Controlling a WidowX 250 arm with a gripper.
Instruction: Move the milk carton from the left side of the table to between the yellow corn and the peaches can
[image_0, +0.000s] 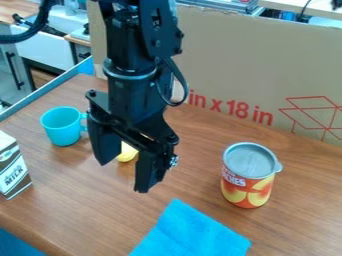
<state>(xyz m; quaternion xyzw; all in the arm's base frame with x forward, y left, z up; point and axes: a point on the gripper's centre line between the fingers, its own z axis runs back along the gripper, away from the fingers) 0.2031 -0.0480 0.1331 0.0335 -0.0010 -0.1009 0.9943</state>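
Observation:
The black gripper (120, 176) hangs over the middle-left of the wooden table, its two fingers spread apart with nothing held between them. Partly hidden behind it, a yellow object (127, 152) lies on the table; its full shape cannot be made out. A turquoise cup (62, 127) stands just left of the gripper, its handle toward the arm. To the right is an upright can (248, 176) with a grey lid and an orange and yellow label. A blue cloth (190, 231) lies flat at the front, below and right of the gripper.
A milk carton (11, 167) stands at the left edge. Behind the work area rises a large cardboard panel (257, 65) with red print. A blue strip (47, 89) borders the table (300, 200) at the back left, and another blue piece (17, 244) shows at the bottom left corner.

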